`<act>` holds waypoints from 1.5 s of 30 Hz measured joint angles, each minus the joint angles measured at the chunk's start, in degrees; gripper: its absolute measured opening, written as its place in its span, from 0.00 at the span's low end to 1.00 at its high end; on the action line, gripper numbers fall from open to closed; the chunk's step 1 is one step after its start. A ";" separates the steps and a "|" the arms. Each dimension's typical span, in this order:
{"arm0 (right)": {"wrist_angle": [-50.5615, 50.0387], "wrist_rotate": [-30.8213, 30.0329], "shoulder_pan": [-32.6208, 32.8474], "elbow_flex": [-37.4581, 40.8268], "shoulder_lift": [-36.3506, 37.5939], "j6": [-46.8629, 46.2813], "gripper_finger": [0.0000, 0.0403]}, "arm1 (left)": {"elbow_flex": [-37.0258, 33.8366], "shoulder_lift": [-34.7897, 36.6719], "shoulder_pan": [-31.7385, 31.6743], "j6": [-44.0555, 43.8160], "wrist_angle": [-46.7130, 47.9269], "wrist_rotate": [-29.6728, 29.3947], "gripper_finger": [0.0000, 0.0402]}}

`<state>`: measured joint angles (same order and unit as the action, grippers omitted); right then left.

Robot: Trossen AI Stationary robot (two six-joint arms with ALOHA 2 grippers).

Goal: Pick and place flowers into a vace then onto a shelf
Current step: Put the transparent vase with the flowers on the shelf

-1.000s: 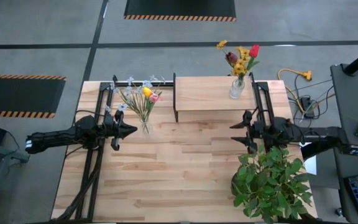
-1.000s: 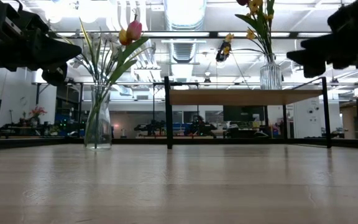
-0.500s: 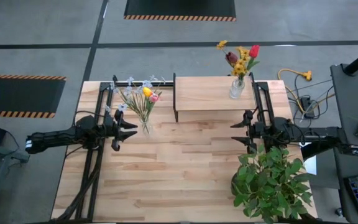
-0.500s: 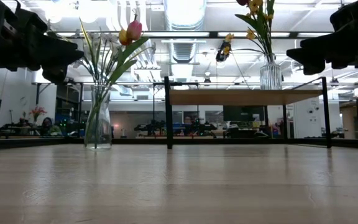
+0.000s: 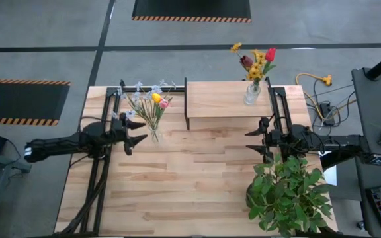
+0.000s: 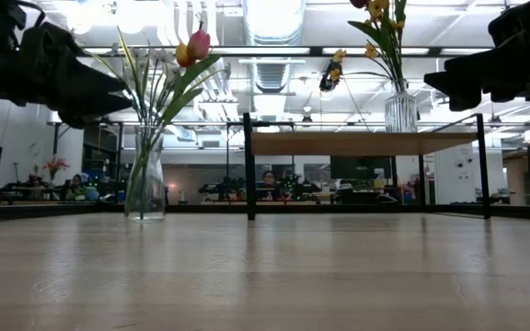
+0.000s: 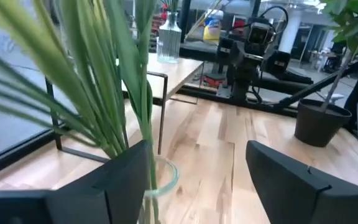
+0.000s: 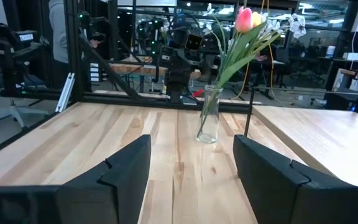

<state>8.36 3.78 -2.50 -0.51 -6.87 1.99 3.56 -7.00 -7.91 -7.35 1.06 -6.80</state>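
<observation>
With the left gripper spread wide just beside the glass vase on the left of the table, the likeliest trouble is a knock. In the left wrist view the vase rim sits against the inner edge of one finger and not centred between the two, so closing or pushing in from here could tip the narrow vase or shove it sideways. The flowers in it, pale sprigs with a yellow and a pink head, lean out over the rim and make it top-heavy, so even a glancing touch on the stems could topple it. A grip that catches stems instead of glass would crush them and hold nothing firm. The shelf stands at the far middle of the table, already carrying a second vase of red and yellow blooms at its right end, so a lift would also have to clear the shelf's edge and that vase. The right gripper waits open near the potted plant, holding nothing. No brand, label or writing can be read anywhere.
</observation>
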 joint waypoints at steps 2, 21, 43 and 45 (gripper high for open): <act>0.00 -0.01 0.00 0.00 0.00 0.10 0.54 | 1.89 -1.60 0.01 -0.30 1.39 1.07 0.62; -1.12 -0.01 0.00 -0.02 -0.02 -0.06 0.54 | 17.08 -20.82 3.68 -17.37 26.18 -1.67 0.54; -1.76 -0.12 0.00 -0.04 -0.02 1.03 0.54 | 16.69 -32.09 9.18 -20.28 20.67 -10.82 0.49; -1.75 -0.57 0.00 -0.04 -0.02 1.48 0.54 | 16.69 -33.12 9.17 -18.56 18.64 -11.16 0.50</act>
<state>6.61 3.21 -2.50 -0.56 -6.90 3.47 20.25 -40.11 1.26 -25.90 19.70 -17.97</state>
